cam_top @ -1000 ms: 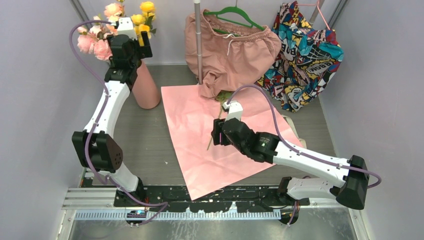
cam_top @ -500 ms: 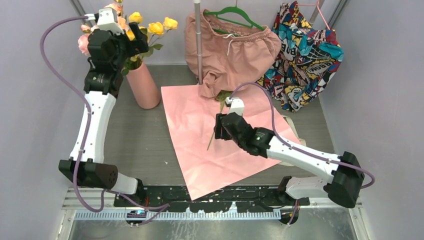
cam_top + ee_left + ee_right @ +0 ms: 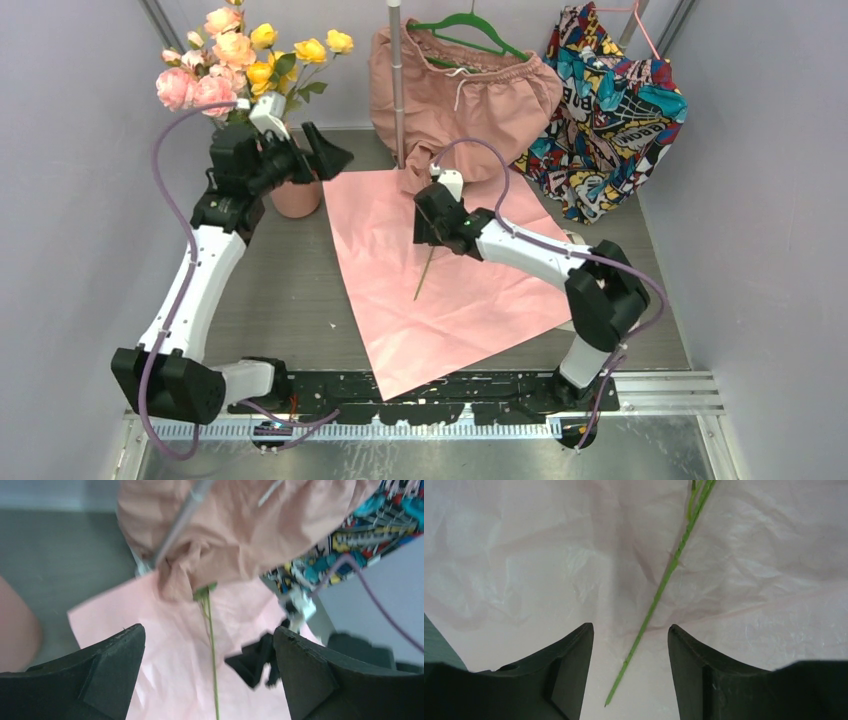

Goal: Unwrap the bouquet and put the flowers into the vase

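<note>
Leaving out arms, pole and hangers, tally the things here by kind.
Vase: 1
Flower bunch in vase: 1
Pink paper sheet: 1
Loose stem on it: 1
Hanging garments: 2 (pink shorts, printed garment)
Total: 6

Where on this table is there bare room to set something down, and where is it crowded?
Free: the grey table between the vase, the left arm and the left edge of the paper; also the paper's near half, below the stem. Crowded: the back, where vase, flowers, pole, shorts and printed garment stand close.
</note>
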